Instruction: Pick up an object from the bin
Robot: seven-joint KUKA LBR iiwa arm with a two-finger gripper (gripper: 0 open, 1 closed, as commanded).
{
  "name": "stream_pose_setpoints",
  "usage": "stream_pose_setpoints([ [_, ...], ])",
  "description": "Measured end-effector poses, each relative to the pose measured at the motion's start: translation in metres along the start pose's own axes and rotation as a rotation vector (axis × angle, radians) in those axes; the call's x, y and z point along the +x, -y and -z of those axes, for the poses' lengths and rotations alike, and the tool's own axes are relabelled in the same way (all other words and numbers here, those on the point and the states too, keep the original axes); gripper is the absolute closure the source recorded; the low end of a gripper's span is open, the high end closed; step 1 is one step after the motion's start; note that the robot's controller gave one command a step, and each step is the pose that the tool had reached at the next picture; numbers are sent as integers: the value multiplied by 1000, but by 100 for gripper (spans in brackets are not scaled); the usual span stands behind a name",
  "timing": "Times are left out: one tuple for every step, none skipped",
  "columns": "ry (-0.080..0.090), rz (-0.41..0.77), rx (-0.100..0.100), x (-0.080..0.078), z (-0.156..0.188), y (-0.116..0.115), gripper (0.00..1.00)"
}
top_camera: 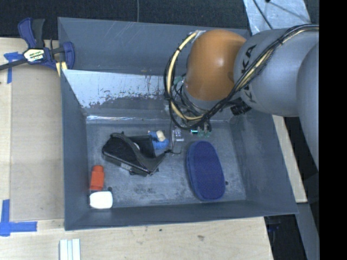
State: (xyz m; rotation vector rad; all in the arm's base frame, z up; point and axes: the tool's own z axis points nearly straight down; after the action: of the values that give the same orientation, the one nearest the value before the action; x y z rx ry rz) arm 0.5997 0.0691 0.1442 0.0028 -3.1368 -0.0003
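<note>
Grey, scuffed metal bin (76,161) holds a black tool (127,151) mid-floor, a blue oval pad (205,170) beside it, an orange tube (97,177) and white block (101,200) front-left; the gripper (178,136) hangs just beside the black tool, grip unreadable.

Dim, even light, pale glare across the rear wall of the bin (124,85), soft shadows.

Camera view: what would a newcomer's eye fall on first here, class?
The arm's orange cover dominates, above the grey bin's back wall. On the floor a dark blue oval thing lies right of centre, a black gadget left of it. A small orange block and a white lump sit in the lower left corner.
</note>
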Motion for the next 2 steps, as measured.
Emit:
stream_pose_setpoints([
  [4, -91, 1, -13, -77, -50, 0],
  [8, -94, 0, -14, -73, -49, 100],
])
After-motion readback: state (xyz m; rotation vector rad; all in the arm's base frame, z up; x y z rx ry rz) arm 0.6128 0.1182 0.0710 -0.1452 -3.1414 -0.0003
